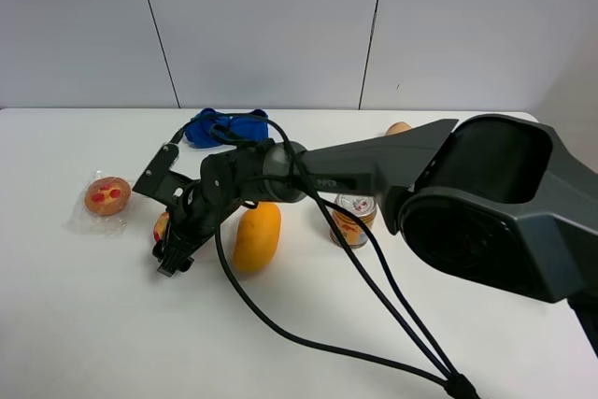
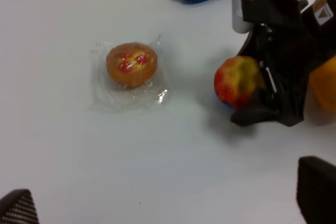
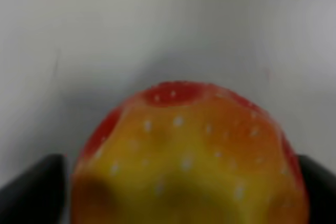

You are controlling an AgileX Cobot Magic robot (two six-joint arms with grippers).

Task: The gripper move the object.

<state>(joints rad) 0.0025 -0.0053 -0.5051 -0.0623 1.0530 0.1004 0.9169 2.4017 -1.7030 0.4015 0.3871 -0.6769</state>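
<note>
right arm [image 1: 374, 170] outstretched, fingers [image 2: 253, 115] clasping object [image 2: 236, 80]

The right gripper [image 1: 173, 262] hides most of the object [image 1: 161, 224]; the blurred right wrist view cuts off part of it and the 2 fingertips [image 3: 31, 187].

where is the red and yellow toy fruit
In the exterior high view the red and yellow dimpled toy fruit sits left of centre, between the jaws of the right gripper, just left of the elongated orange mango.
</note>
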